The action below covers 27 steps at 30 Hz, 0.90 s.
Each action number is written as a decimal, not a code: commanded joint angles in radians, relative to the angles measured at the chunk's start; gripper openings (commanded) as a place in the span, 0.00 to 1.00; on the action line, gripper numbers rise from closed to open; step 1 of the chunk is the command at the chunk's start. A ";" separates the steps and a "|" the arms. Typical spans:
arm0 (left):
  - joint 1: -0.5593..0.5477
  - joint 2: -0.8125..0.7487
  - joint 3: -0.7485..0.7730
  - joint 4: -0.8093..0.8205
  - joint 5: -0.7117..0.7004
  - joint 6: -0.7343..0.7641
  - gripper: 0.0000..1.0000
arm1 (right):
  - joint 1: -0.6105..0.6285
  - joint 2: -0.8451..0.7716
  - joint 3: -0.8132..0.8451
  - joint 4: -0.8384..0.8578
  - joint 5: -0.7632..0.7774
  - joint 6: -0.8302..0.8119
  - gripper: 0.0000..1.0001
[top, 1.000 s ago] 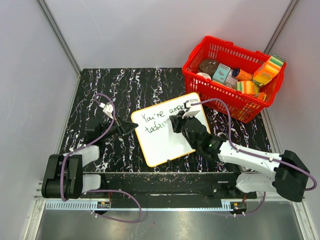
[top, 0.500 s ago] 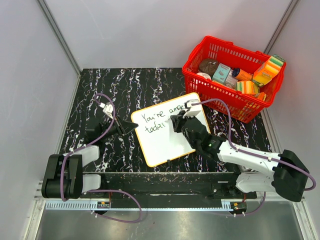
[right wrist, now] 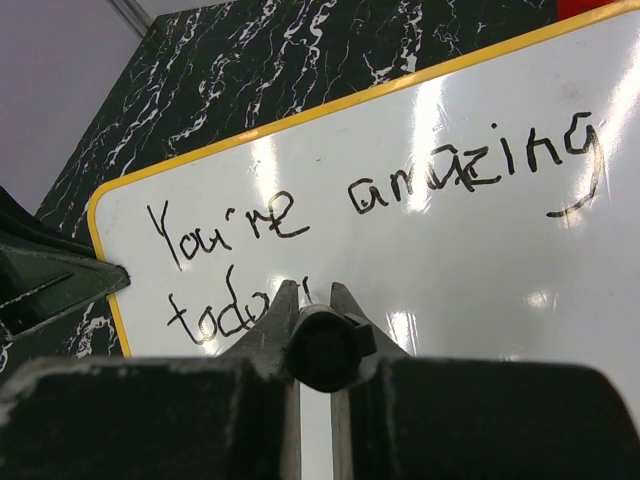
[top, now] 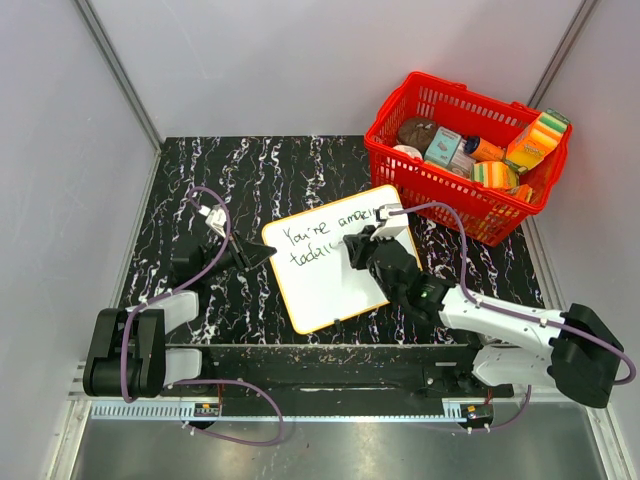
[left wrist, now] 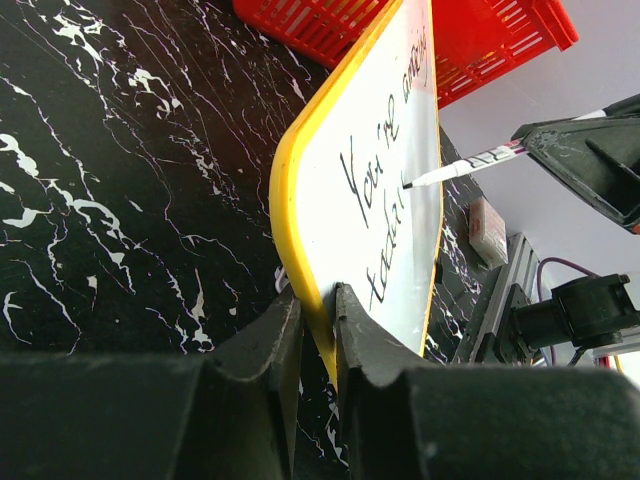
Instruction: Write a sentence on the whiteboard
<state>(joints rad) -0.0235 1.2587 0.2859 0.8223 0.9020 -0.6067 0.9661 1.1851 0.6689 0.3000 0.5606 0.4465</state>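
My left gripper clamps the yellow rim of the whiteboard. My right gripper is closed tight on a marker, its tip at the second written line.

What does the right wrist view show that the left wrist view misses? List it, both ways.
Only the right wrist view: the word "amazing" fully legible, head-on. Only the left wrist view: the marker tip at the whiteboard, and the left claw clamped on its yellow rim. Both: the red basket, the whiteboard, "You're" written on it, the marker in the right claw, and the black marbled table.
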 commanded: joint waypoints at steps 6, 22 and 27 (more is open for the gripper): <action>-0.004 0.007 0.002 0.011 -0.014 0.076 0.00 | -0.007 -0.018 -0.026 -0.052 -0.024 0.018 0.00; -0.004 0.005 0.002 0.008 -0.014 0.078 0.00 | -0.007 -0.035 -0.049 -0.070 -0.054 0.040 0.00; -0.004 0.005 0.002 0.008 -0.015 0.078 0.00 | -0.007 -0.039 -0.057 -0.081 -0.065 0.044 0.00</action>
<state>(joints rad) -0.0235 1.2587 0.2859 0.8219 0.9016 -0.6067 0.9657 1.1526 0.6334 0.2825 0.5194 0.4843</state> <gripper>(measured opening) 0.197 0.121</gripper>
